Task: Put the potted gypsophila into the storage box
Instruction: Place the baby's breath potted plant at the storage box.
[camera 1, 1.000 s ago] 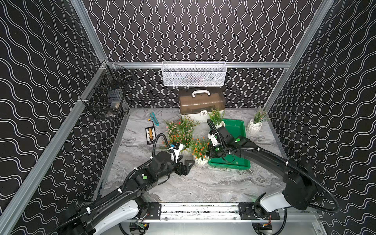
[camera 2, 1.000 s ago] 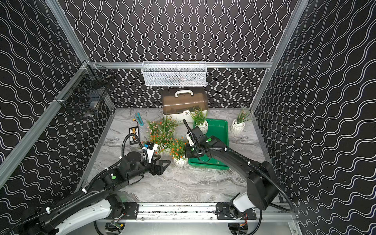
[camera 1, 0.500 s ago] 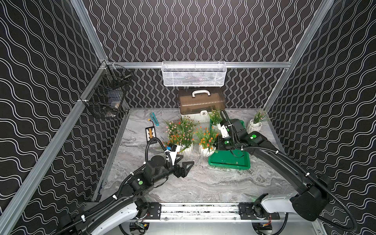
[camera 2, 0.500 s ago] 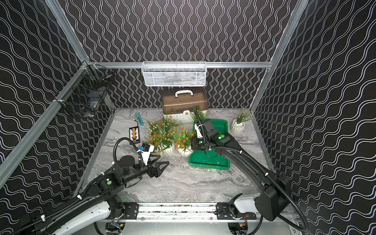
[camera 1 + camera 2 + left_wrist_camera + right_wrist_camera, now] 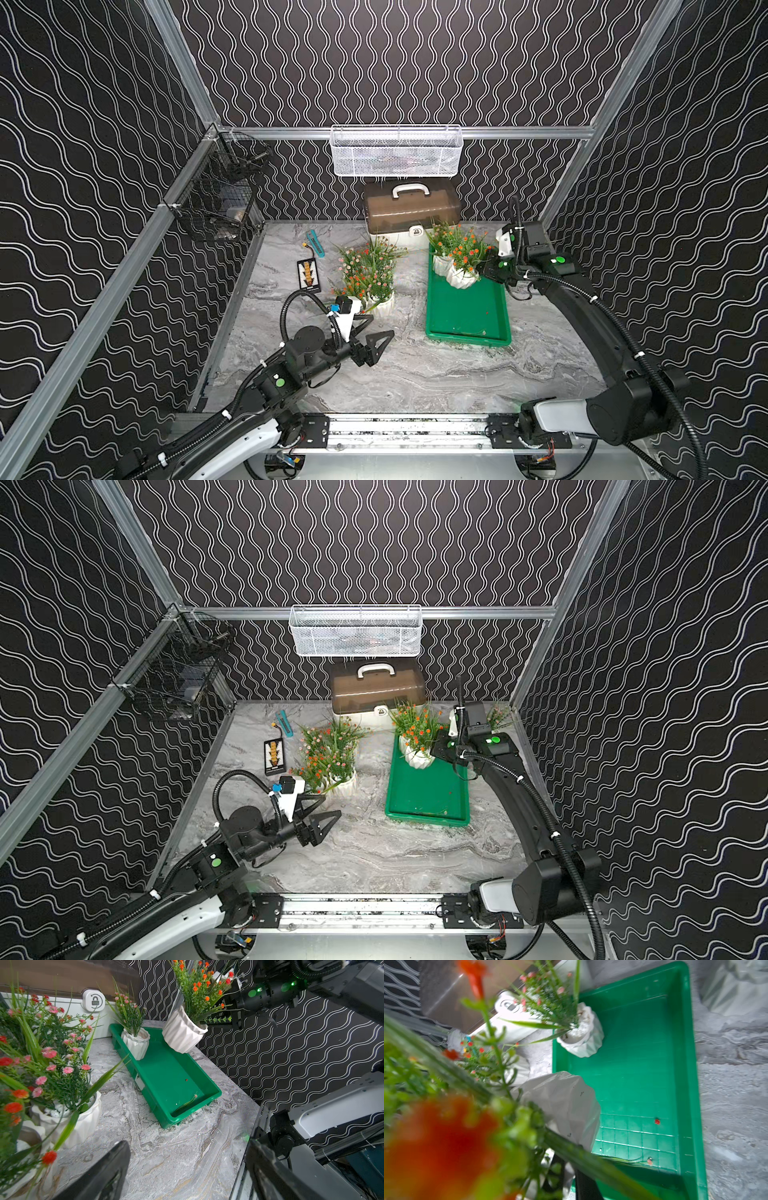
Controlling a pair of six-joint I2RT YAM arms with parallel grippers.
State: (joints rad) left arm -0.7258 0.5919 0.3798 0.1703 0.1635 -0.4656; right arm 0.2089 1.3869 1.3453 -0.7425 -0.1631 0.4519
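Note:
The storage box (image 5: 465,338), a shallow green tray, lies right of centre in both top views (image 5: 424,820). My right gripper (image 5: 484,270) is shut on a potted gypsophila (image 5: 461,279) with orange blossoms. This pot hangs tilted over the tray's far end (image 5: 182,1032) (image 5: 566,1103). A second potted gypsophila (image 5: 440,264) stands in the tray's far left corner (image 5: 136,1043). A cluster of pots (image 5: 374,299) stands on the table left of the tray. My left gripper (image 5: 376,328) is open and holds nothing, just in front of that cluster (image 5: 187,1147).
A white case with a brown lid (image 5: 411,208) stands behind the tray, under a white mesh basket (image 5: 395,151). A black wire basket (image 5: 216,203) hangs on the left wall. A black card (image 5: 308,274) and a teal tool (image 5: 315,242) lie far left. Another plant (image 5: 496,716) shows behind my right arm.
My right gripper has carried the orange-flowered pot from the tray's near left side to above its far end. My left gripper has barely moved, still open.

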